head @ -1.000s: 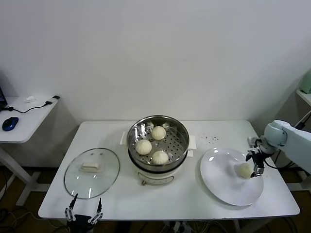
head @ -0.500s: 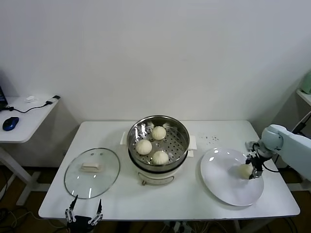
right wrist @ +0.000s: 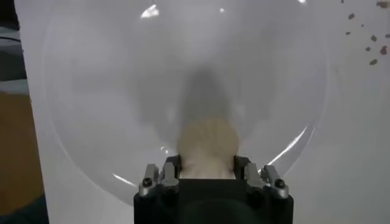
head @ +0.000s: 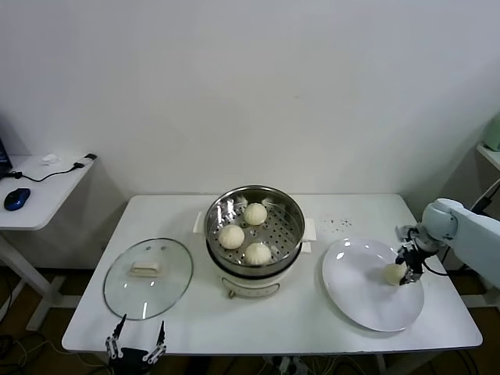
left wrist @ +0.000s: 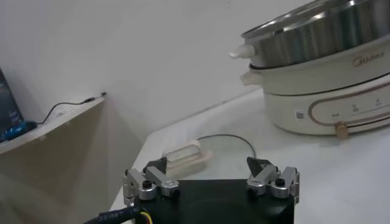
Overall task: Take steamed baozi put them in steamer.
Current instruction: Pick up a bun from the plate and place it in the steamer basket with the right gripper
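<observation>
The steel steamer (head: 251, 286) stands mid-table on its cream base and holds three cream-white baozi (head: 255, 213) on the perforated tray. A fourth baozi (head: 392, 273) is on the right part of the white plate (head: 355, 293). My right gripper (head: 405, 273) is down at it, fingers closed against both sides of this baozi (right wrist: 207, 139); I cannot tell whether it still rests on the plate (right wrist: 109, 91). My left gripper (head: 139, 337) is open and empty, parked at the table's front left edge; its own view shows it (left wrist: 207, 164) with the steamer (left wrist: 317, 67) beyond.
A round glass lid (head: 148, 277) with a cream handle lies left of the steamer, just ahead of the left gripper (left wrist: 228, 146). Dark crumbs (head: 337, 224) dot the table behind the plate. A side table with a blue mouse (head: 16, 198) stands at far left.
The right arm has settled slightly lower at the plate. The baozi between its fingers has barely moved. The left arm has not moved.
</observation>
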`<state>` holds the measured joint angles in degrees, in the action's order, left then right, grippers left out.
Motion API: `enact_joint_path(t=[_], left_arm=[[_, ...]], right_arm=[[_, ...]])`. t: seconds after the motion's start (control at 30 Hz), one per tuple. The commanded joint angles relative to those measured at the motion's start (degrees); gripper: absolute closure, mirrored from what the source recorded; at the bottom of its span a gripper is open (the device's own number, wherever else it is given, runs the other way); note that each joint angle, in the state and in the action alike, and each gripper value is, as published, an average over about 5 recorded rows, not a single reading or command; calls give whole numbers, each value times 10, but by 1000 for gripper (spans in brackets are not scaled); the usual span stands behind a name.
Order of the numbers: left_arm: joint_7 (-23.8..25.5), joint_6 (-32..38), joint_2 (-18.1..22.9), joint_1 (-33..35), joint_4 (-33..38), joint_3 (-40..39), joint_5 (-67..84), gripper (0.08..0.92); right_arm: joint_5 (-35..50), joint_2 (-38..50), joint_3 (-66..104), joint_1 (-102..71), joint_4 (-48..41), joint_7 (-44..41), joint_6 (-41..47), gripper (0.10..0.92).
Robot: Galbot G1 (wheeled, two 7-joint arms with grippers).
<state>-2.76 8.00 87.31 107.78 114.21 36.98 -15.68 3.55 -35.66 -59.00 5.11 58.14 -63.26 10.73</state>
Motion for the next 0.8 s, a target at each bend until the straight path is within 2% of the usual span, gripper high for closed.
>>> enact_joint_path(t=[0.03, 0.37, 0.57, 0.8], left_arm=[[-5, -1, -2, 2, 3, 0, 3, 177], [-8, 0, -3, 6, 14, -5, 15, 177], [-8, 0, -4, 1, 19, -14, 14, 177], [-7, -3, 1, -5, 28, -21, 16, 177]], right_arm=[[75, -17, -94, 137, 0, -1, 4, 461], [339, -170, -342, 451, -9, -2, 18, 465], [461, -270, -368, 498, 3, 18, 49, 461], [525, -363, -388, 498, 30, 54, 80, 457]])
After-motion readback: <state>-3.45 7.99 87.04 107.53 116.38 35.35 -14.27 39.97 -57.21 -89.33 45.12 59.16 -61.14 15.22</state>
